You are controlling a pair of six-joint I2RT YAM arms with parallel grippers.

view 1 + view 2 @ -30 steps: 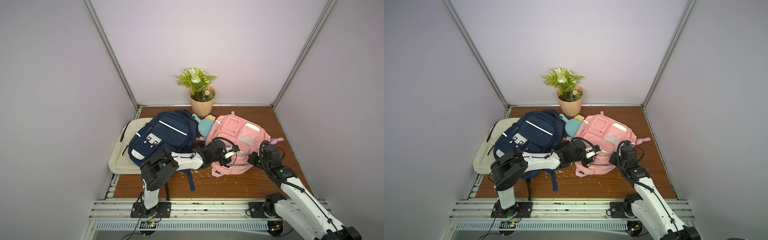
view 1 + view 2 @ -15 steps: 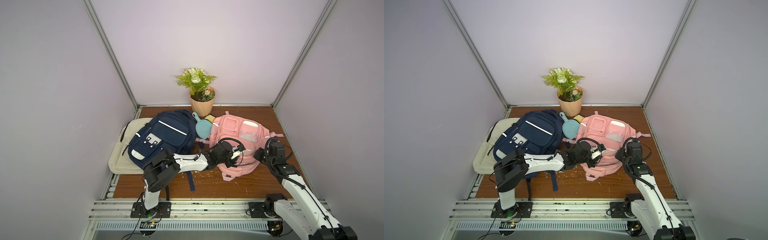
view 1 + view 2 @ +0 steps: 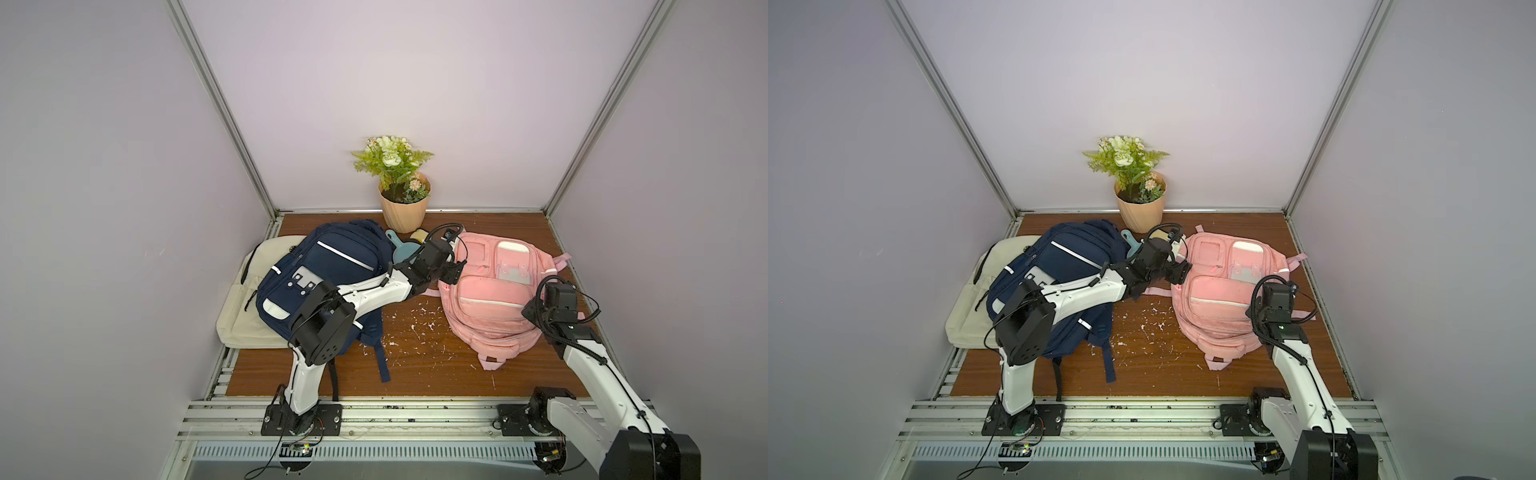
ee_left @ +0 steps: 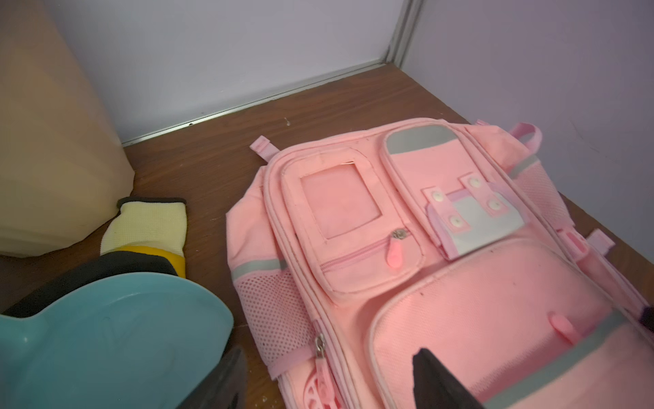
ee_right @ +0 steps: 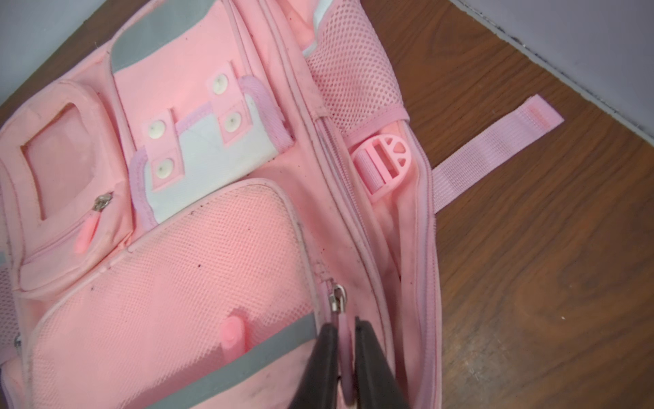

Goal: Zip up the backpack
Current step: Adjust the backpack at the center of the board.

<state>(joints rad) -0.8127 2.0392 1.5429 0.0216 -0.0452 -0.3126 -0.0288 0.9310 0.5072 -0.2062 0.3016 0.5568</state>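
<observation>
Surrounding items: navy bag [image 3: 332, 262] lies partly on a cream bag [image 3: 245, 320] at the left of the tabletop [image 3: 419, 374]; pot [image 3: 405, 210] stands at the back wall; dish [image 4: 106, 336] and glove [image 4: 148, 226] lie between the navy bag and the pink bag [image 3: 490, 295]; white flecks [image 3: 413, 311] are scattered in front.
Obstructions: dish sits just beside one finger of the left claw [image 4: 329, 354]; left arm reaches across the navy bag.
Pink bag: flat, front up, right of centre on the tabletop.
Left claw: fingers wide apart, nothing between them, over the pink bag's left edge.
Right claw [image 5: 346, 324]: fingers close together, clamped on the pull [image 5: 346, 350] at the bag's right side.
Change over the last second: left claw was together, lower on the bag; the bag's bottom end has swung right, away from the navy bag.
</observation>
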